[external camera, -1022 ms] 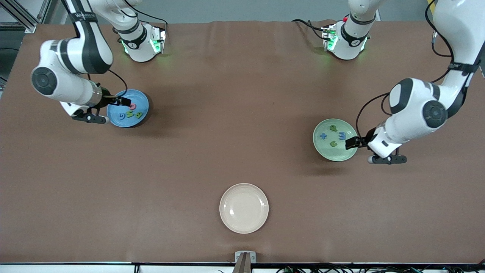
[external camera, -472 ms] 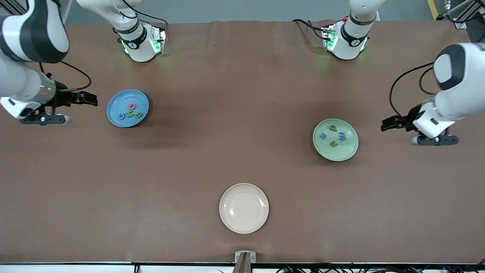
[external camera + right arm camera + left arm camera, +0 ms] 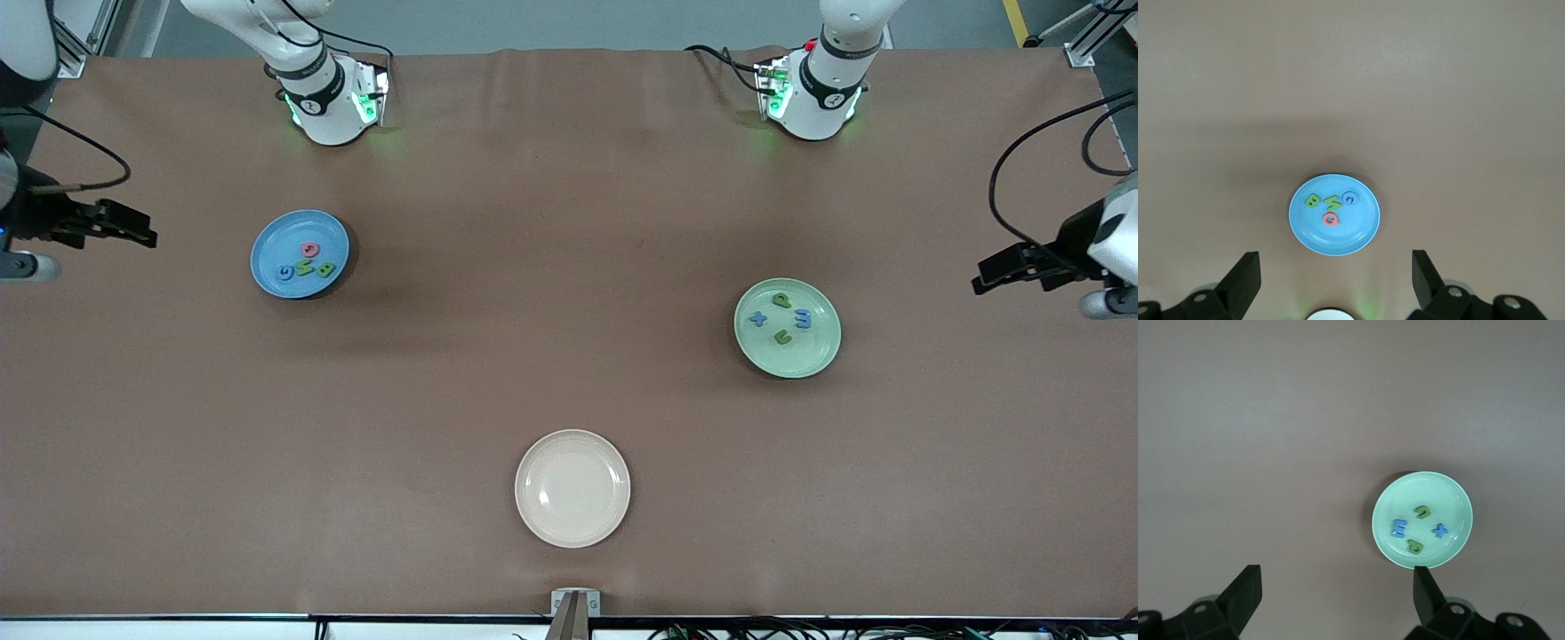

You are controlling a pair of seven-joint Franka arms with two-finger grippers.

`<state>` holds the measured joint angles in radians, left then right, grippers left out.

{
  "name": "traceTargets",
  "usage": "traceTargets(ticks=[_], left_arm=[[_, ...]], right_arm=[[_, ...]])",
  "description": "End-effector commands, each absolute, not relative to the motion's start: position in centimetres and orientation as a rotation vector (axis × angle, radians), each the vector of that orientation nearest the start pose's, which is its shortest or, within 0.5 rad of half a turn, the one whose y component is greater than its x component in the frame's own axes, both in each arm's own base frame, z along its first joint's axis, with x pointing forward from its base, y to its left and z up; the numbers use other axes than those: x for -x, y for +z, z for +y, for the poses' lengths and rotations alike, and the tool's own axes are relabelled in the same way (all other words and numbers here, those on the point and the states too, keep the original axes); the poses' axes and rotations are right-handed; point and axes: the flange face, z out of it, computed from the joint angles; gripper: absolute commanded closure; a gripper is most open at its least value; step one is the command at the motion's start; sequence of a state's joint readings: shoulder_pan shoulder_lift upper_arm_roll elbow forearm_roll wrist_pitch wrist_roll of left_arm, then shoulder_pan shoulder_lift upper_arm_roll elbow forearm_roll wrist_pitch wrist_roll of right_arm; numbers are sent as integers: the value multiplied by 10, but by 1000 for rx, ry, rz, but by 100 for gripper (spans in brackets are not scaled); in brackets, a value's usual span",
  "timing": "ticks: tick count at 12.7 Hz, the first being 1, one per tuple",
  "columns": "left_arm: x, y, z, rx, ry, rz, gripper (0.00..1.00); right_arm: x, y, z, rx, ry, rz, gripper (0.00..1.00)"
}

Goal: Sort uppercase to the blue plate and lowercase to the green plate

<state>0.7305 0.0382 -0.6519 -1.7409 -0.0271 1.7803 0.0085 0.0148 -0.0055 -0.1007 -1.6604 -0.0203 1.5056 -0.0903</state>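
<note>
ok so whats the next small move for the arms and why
Probably none beyond parking: all four capitals lie in the blue plate, all four small letters in the green plate, and the cream plate holds nothing. Left gripper and right gripper hang open and empty over the table's ends.

The table [image 3: 569, 267] has a matt brown top that looks smooth and flat, with soft shadows. The blue plate [image 3: 267, 271], the green plate [image 3: 800, 360] and the cream plate [image 3: 572, 524] look smooth and slightly glossy.
</note>
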Motion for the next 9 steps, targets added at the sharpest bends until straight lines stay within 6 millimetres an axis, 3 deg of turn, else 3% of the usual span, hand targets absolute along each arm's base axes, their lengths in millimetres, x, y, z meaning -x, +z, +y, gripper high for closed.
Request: traceTargets(ticks=[1, 3, 6, 9], left_arm=[[-563, 568, 45, 3184, -54, -123, 0], [-565, 577, 47, 3183, -84, -130, 0], [-565, 579, 56, 3183, -93, -147, 0], [-565, 579, 58, 3183, -93, -162, 0]], right_arm=[[-544, 601, -50, 3140, 212, -9, 0], [-552, 592, -48, 3153, 229, -20, 0], [-557, 619, -52, 3150, 164, -5, 0], [-553, 625, -52, 3137, 186, -15, 0]])
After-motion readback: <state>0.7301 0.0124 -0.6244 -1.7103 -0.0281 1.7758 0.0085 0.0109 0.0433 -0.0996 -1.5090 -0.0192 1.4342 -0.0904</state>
